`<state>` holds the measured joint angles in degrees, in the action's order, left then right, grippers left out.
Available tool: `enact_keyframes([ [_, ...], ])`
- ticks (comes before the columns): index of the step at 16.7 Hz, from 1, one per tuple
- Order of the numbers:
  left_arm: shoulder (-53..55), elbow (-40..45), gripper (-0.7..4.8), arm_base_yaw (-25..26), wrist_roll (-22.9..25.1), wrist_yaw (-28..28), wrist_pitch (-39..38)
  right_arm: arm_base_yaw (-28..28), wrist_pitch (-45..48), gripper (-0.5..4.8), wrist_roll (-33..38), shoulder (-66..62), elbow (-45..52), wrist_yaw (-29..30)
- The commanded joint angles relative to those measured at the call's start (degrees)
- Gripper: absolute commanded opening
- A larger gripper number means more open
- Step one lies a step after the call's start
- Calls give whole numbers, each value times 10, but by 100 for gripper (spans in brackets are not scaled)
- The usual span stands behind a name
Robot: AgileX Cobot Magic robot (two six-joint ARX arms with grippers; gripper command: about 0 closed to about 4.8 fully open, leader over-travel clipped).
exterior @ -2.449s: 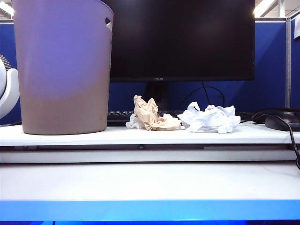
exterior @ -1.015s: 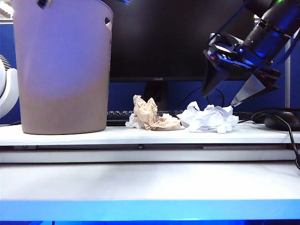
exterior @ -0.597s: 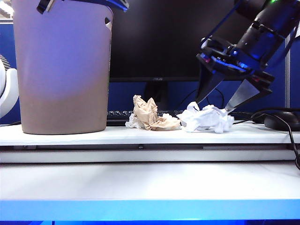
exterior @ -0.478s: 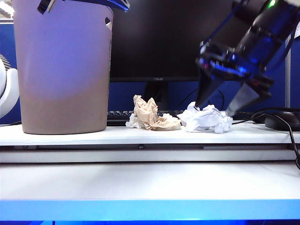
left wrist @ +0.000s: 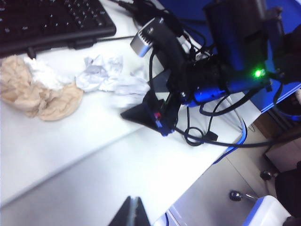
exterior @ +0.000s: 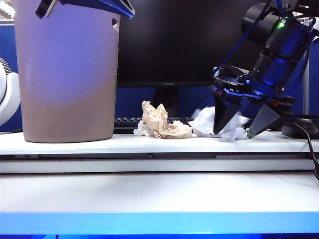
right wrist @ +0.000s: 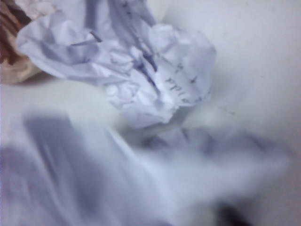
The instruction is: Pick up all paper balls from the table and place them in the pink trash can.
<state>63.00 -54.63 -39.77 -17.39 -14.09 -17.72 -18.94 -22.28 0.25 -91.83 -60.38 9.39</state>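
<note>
Right pincer [exterior: 241, 133] wide open, empty, straddling white paper ball [exterior: 205, 122] on counter [exterior: 149, 144]. Left pincer [left wrist: 133, 213] shut, empty, up by pink trash can [exterior: 67, 74]. We judge right arm nearer.

We see a dusty-pink trash can [exterior: 67, 74] on the white tabletop [exterior: 159, 196], a tan-beige paper ball [exterior: 158, 121] beside a white paper ball [exterior: 205, 122] with faint dark scribbles. The right hand [exterior: 242, 130] is black with blue trim and a green light; the left hand [left wrist: 133, 213] is dark too.
</note>
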Motion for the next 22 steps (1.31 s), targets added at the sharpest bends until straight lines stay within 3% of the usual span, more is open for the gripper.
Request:
enact_keyframes([
  [1,0,-3,-1,0,5,-1,-3,-1,20,198,-1,-2,-3,-1],
  [2,0,-3,-1,0,5,-1,-5,-1,30,196,-1,-2,-3,-1],
  [3,0,-2,-1,0,5,-1,-7,-1,38,158,-1,-2,-3,-1],
  [5,-1,-2,-1,0,5,-1,-14,-1,55,23,-1,-2,-3,12],
  [7,-1,-2,-1,0,5,-1,-21,-1,67,-3,-1,-2,-3,27],
  [13,11,-2,0,0,28,15,-5,-1,70,-1,1,17,-4,61],
  [15,24,-2,30,0,28,10,7,-1,69,-1,-8,49,-4,75],
  [20,45,-2,29,0,20,14,9,-14,82,-1,-5,125,-58,215],
  [22,40,-2,25,0,15,12,-1,-40,89,-1,-3,121,-118,238],
])
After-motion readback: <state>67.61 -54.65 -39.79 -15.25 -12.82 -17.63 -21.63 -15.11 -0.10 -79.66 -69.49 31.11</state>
